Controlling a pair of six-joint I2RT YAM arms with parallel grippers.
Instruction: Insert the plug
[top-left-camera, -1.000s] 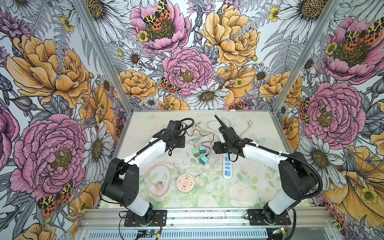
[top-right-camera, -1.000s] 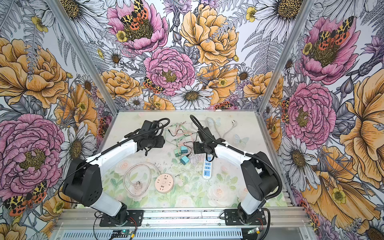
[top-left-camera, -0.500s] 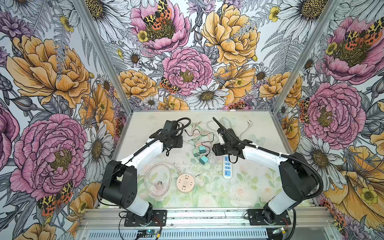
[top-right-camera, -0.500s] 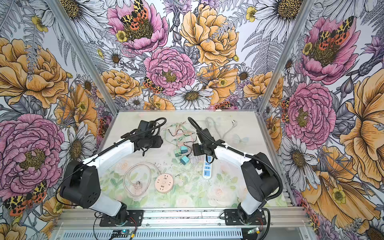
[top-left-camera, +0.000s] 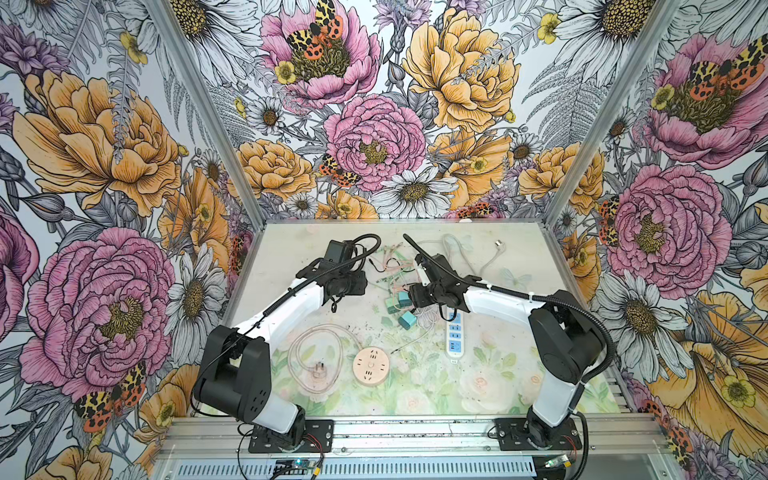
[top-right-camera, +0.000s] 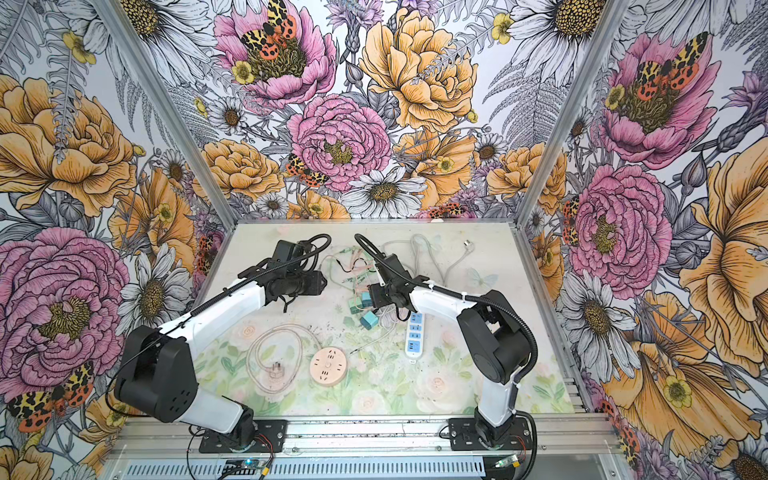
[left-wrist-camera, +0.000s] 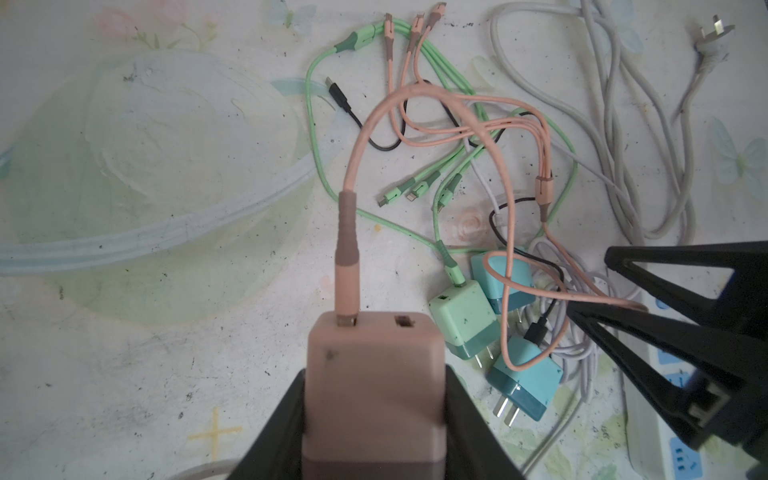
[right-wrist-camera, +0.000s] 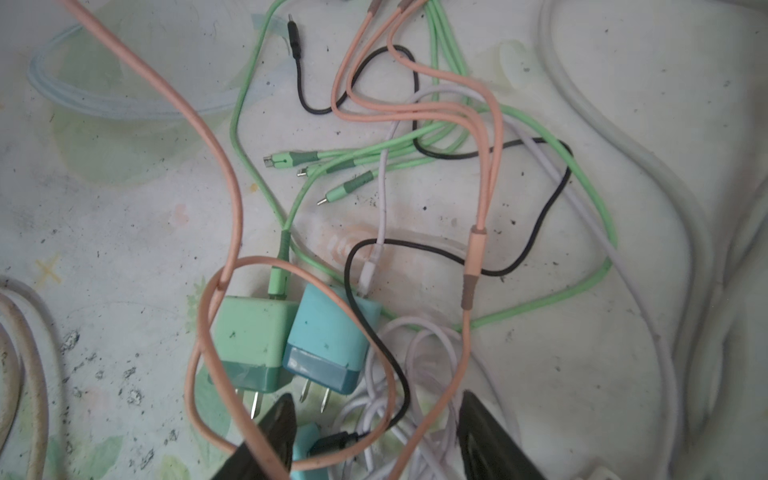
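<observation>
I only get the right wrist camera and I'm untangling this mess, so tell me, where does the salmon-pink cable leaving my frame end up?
Observer: It plugs into a salmon-pink square charger block, clamped in the left gripper.
Operator: Any outlet for it?
Observer: A round peach multi-socket outlet lies flat toward the front edge of the table.
Operator: Another one?
Observer: A white power strip with blue sockets lies partly under the right arm.

A lab test booth: floral-printed walls (top-left-camera: 374, 137), aluminium frame (top-left-camera: 415, 432), two arms (top-left-camera: 291, 307) (top-left-camera: 498, 303) bolted down.
</observation>
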